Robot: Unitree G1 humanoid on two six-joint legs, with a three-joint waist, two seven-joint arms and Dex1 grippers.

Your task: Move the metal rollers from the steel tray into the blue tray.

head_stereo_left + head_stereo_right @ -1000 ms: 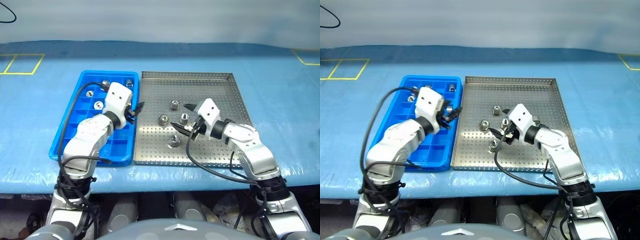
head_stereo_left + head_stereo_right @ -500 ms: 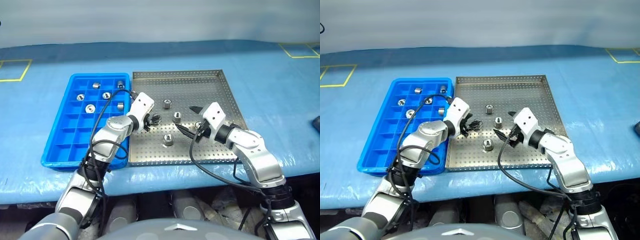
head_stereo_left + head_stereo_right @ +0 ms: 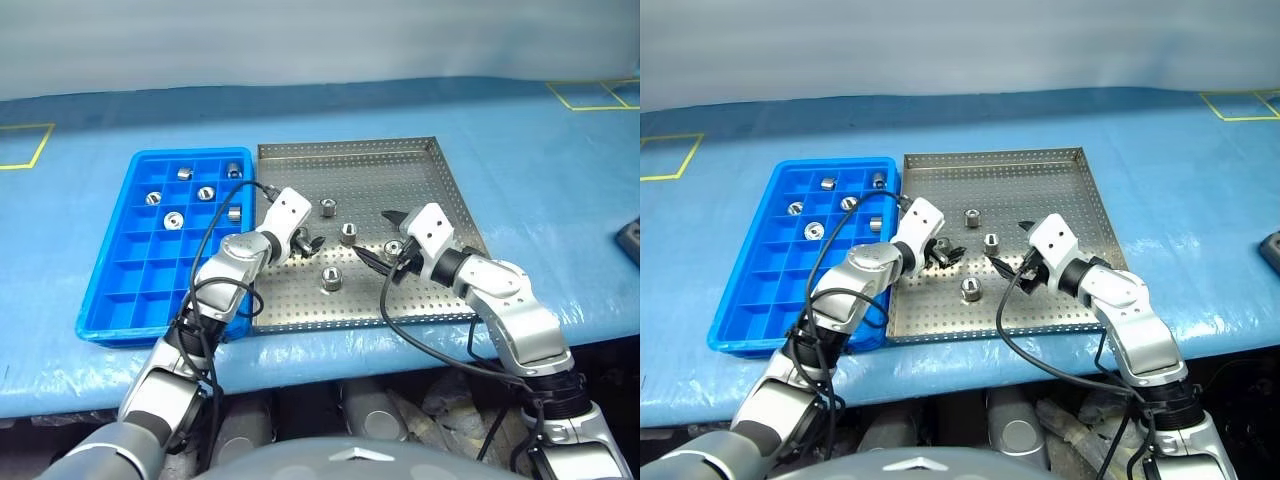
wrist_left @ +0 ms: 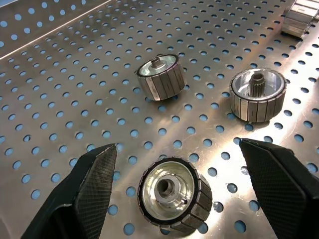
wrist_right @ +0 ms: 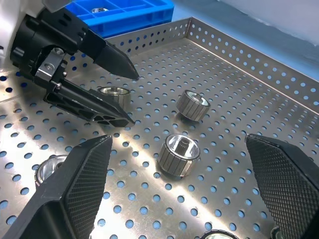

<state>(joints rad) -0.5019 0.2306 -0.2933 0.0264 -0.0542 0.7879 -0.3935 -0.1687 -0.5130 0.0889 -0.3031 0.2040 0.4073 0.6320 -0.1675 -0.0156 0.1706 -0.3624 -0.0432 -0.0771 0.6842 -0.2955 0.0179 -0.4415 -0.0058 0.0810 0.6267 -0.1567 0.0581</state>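
The steel tray (image 3: 400, 165) lies at the middle of the table with several metal rollers (image 3: 327, 207) loose on its perforated floor. To its left sits the blue tray (image 3: 130, 295), with several rollers (image 3: 172, 218) in its far compartments. My left gripper (image 4: 172, 164) is low over the steel tray's left part, open, with one upright roller (image 4: 172, 194) between its fingers (image 4: 84, 194). Whether they touch it I cannot tell. My right gripper (image 3: 373, 236) hovers open over the tray's middle, holding nothing, with a roller (image 3: 393, 247) close by its fingers.
Both trays rest side by side on a blue table cover near the front edge. Yellow tape marks (image 3: 20, 145) lie at the far left and far right. A dark object (image 3: 630, 238) sits at the right border. The blue tray's near compartments hold nothing.
The camera has swung. My left arm has crossed from the blue tray's right edge onto the steel tray, come down and opened around a roller. The right gripper has stayed put.
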